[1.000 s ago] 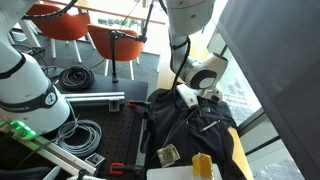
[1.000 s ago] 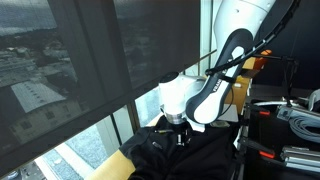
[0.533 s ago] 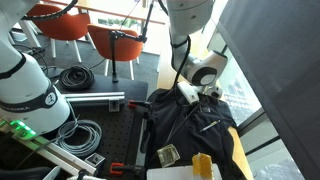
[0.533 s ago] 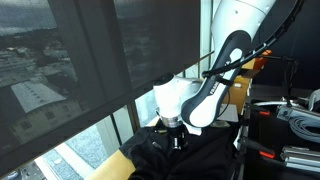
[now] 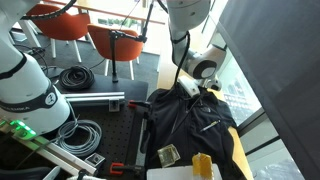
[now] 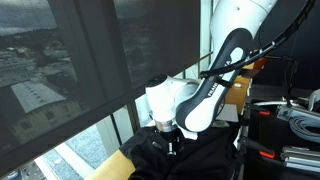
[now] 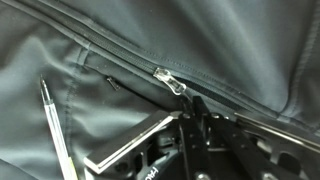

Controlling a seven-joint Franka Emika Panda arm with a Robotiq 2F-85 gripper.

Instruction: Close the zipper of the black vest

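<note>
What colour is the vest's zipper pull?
Silver; the zipper pull shows best in the wrist view.
</note>
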